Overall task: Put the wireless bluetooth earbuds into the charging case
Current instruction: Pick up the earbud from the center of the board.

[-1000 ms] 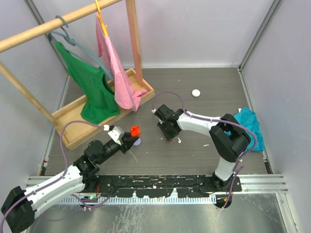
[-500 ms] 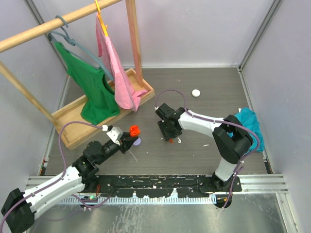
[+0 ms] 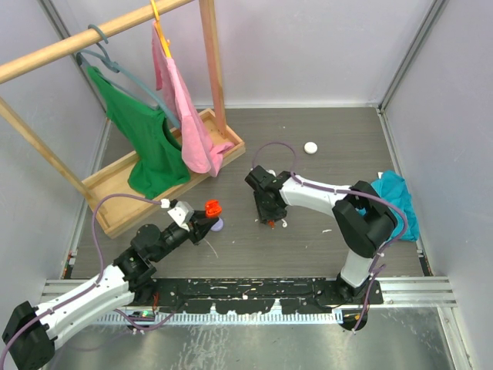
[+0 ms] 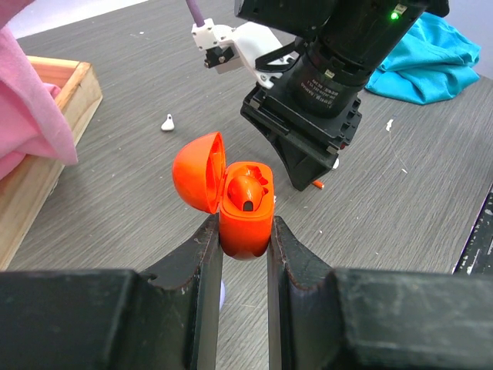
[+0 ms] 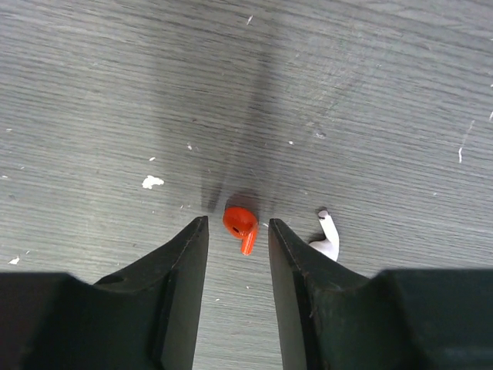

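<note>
Your left fingers (image 4: pixel 206 258) are clamped tight on the lower half of the small orange egg-shaped plastic charging case (image 4: pixel 245 223). They hold it upright over the near-left part of the dark grey wood-grain counter (image 4: pixel 115 193), and its hinged lid (image 4: pixel 197 171) is swung open to one side. One orange comma-shaped plastic earbud (image 4: pixel 248 189) already sits in the case's well. A lilac piece (image 3: pixel 218 225) shows on the counter right under those fingers, too hidden to tell what it is. Now look to the middle: your right fingers (image 5: pixel 191 258) point straight down at the counter and stand parted. A second orange earbud (image 5: pixel 240 221) lies flat on the wood between them. There is a sliver of bare counter on each side of it, so nothing is gripped there. A white plastic earbud (image 5: pixel 328 240) lies just to the right of those fingers, close but apart from the orange one. From the left wrist you can spot another white earbud (image 4: pixel 167 122) on the counter, between the wooden clothes rack base (image 4: pixel 54 166) and the right arm. Farther back, a white round puck-shaped case (image 3: pixel 310 147) sits alone. A crumpled teal cloth (image 3: pixel 394 202) lies at the right edge, and a green shirt (image 3: pixel 150 146) and a pink garment (image 3: pixel 189 123) hang on the rack at the far left.
</note>
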### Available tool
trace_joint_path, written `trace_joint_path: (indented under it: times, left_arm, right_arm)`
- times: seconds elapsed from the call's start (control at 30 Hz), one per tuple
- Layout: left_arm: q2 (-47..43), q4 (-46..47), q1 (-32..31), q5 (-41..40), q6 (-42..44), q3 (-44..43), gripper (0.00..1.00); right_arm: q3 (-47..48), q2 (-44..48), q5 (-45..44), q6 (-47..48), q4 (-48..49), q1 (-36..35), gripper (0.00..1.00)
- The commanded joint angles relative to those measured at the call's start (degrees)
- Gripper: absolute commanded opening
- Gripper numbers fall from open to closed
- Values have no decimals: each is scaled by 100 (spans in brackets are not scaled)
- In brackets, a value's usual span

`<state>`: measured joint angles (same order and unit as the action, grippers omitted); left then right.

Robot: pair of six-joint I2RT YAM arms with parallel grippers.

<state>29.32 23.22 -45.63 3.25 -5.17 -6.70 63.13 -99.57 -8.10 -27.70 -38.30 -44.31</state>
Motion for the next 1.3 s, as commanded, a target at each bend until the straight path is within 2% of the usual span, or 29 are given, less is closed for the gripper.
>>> trace_joint_path:
  times: [0.0, 0.17, 0.33, 0.57, 1.03, 1.27]
  left_arm:
    - [-67, 200, 21, -24, -30, -13, 0]
    - [-49, 201, 21, -17, -28, -12, 0]
    - [-57, 208, 19, 0, -44, -7, 0]
    - [-44, 227, 26, 9, -46, -16, 0]
    - [188, 1039, 20, 411, 12, 62, 0]
    - [450, 1476, 24, 712, 29, -2, 0]
  right_arm:
    - [219, -142, -50, -185, 12, -52, 42]
    - [191, -273, -74, -183, 11, -54, 38]
    - [145, -334, 0, -154, 27, -51, 30]
    - [73, -92, 0, -93, 78, -75, 22]
    - [66, 1516, -170, 1000, 888, -324, 21]
    - [-78, 2367, -282, 1519, 1625, -722, 21]
